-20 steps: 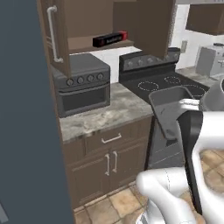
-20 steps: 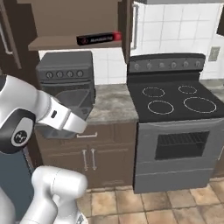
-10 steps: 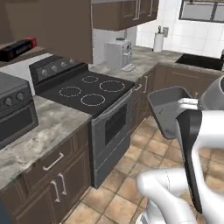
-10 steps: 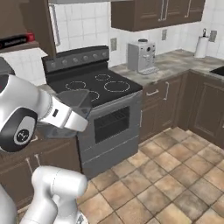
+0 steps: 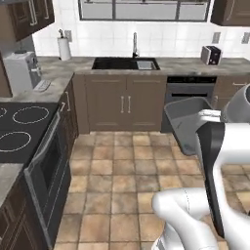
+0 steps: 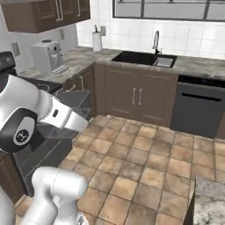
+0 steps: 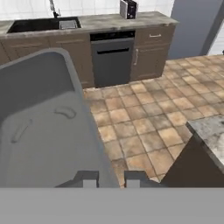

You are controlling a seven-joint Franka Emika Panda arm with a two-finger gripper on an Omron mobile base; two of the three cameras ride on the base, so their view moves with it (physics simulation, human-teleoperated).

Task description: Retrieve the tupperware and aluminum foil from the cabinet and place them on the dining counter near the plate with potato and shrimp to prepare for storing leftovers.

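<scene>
Dining counter [image 7: 210, 127] corner being approached at lower right of hand view, marble edge just entering. Tupperware [image 7: 43, 127] being carried above tiled floor [image 5: 127, 171], held upright by its wall. Gripper [image 7: 109, 178] being kept pinched on tub rim, fingers close together. Judgement: tub should be kept level, pinch kept firm, swing kept slow until counter is fully under it.

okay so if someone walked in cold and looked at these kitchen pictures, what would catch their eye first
The big grey tupperware stands out, held up over the tiled floor with the pincer shut on its rim. Behind it, a black sink sits in the marble worktop under the window. A marble corner of the dining counter juts in at the hand view's right.
</scene>
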